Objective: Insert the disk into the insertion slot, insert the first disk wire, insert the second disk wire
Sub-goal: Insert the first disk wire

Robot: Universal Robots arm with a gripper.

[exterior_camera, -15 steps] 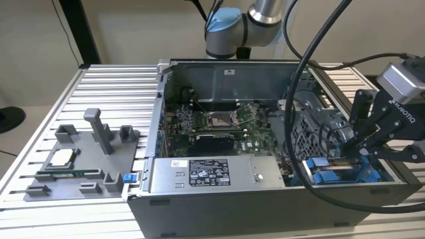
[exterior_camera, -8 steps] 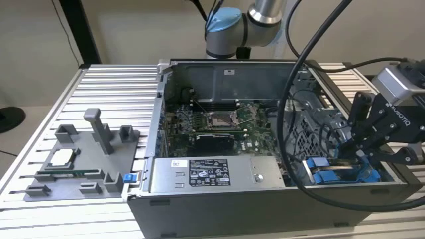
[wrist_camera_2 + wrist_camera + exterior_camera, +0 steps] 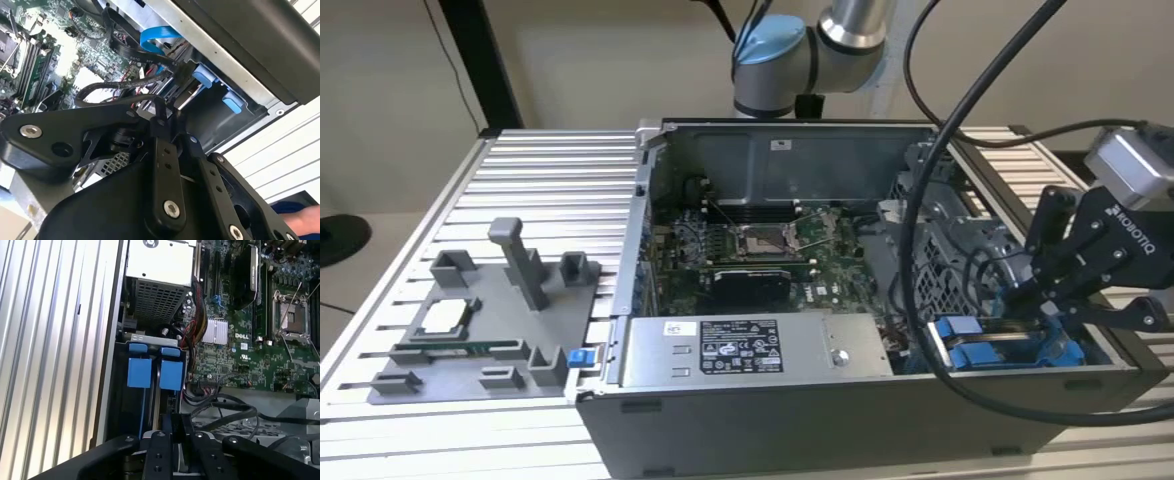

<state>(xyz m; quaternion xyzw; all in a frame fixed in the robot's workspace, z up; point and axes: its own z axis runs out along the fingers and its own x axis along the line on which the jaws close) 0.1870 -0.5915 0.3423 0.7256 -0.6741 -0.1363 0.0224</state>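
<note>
One black metal gripper (image 3: 1047,318) hung at the lower right of the exterior view, pinching a small black wire plug (image 3: 178,422) right by the blue-railed grey metal slot (image 3: 974,350), so I think it needed to push straight and slow.

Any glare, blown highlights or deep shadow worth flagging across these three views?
Exterior view: light is even with no harsh glare, though the computer case is dim inside. Second wrist view: the motherboard is overexposed, with one patch washing out to white, and the table slats are blown bright. First wrist view: the table slats glare, while the insertion slot lies in deep shadow.
</note>
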